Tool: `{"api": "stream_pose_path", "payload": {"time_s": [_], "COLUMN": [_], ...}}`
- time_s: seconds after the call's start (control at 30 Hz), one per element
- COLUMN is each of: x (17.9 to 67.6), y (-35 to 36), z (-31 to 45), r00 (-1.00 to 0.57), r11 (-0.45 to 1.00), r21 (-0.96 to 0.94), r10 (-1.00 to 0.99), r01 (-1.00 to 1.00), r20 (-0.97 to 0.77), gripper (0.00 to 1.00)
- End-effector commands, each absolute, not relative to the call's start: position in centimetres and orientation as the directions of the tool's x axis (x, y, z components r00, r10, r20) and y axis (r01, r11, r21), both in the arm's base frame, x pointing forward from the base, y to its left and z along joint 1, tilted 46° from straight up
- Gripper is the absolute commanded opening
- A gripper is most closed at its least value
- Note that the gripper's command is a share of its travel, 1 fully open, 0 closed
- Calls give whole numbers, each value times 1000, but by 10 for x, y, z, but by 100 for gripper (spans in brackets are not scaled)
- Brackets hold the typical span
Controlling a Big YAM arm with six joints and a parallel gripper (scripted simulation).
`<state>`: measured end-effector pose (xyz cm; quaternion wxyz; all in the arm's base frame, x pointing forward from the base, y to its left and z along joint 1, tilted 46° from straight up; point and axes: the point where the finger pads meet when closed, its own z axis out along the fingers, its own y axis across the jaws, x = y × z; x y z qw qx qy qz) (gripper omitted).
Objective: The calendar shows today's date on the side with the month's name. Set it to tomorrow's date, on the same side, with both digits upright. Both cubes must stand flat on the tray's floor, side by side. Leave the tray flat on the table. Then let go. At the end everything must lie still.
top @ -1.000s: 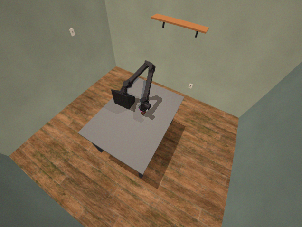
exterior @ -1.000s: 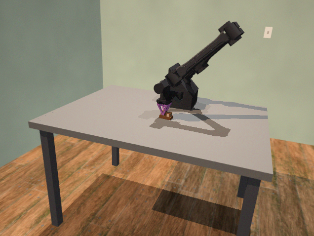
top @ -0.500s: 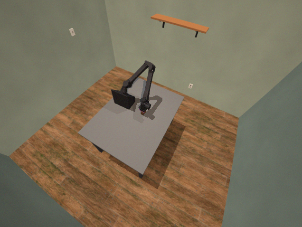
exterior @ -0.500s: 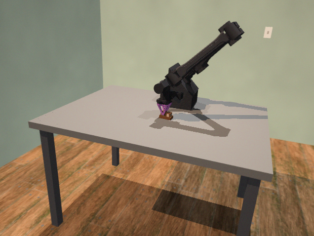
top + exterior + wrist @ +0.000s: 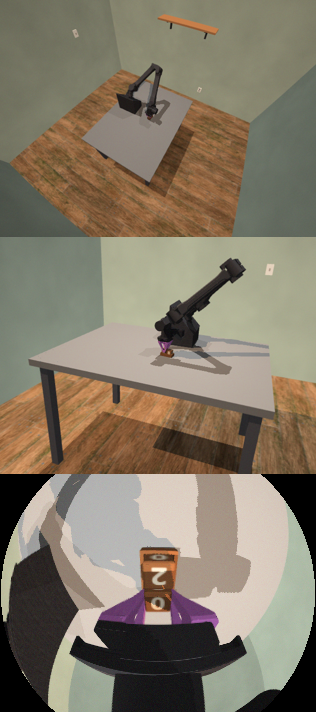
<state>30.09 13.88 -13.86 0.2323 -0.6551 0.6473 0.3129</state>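
Note:
The small brown calendar tray (image 5: 167,354) sits on the grey table just in front of the arm's base. In the wrist view two orange cubes stand in a row in the tray. The far cube (image 5: 158,575) shows a 2 on top and the near cube (image 5: 157,601) shows a 0. My gripper (image 5: 157,592) points straight down with its purple fingers on both sides of the near cube, shut on it. It also shows in the exterior view (image 5: 165,347) and the top view (image 5: 148,116). A side face with a round digit (image 5: 169,352) faces the exterior view. The month's name is not visible.
The arm's black base (image 5: 184,334) stands right behind the tray. A dark flat panel (image 5: 128,103) stands at the table's far left edge. The table (image 5: 153,364) stretches wide in front of the tray and to both its sides.

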Motion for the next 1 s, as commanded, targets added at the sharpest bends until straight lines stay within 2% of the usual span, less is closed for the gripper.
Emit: {"api": "stream_pose_path", "payload": {"time_s": [0.0,0.77,0.9,0.97], "x": [314,314,314,314], "y": [144,144,144,144], "z": [-138,-138,-138,-138], "r00": [-12,-12,-12,-12], "r11": [-59,-59,-59,-59], "r21": [75,75,75,75], "r10": [-699,-699,-699,-699], "r01": [-995,-995,-995,-995], "r20": [-715,-715,-715,-715], "gripper": [26,26,33,33]}}
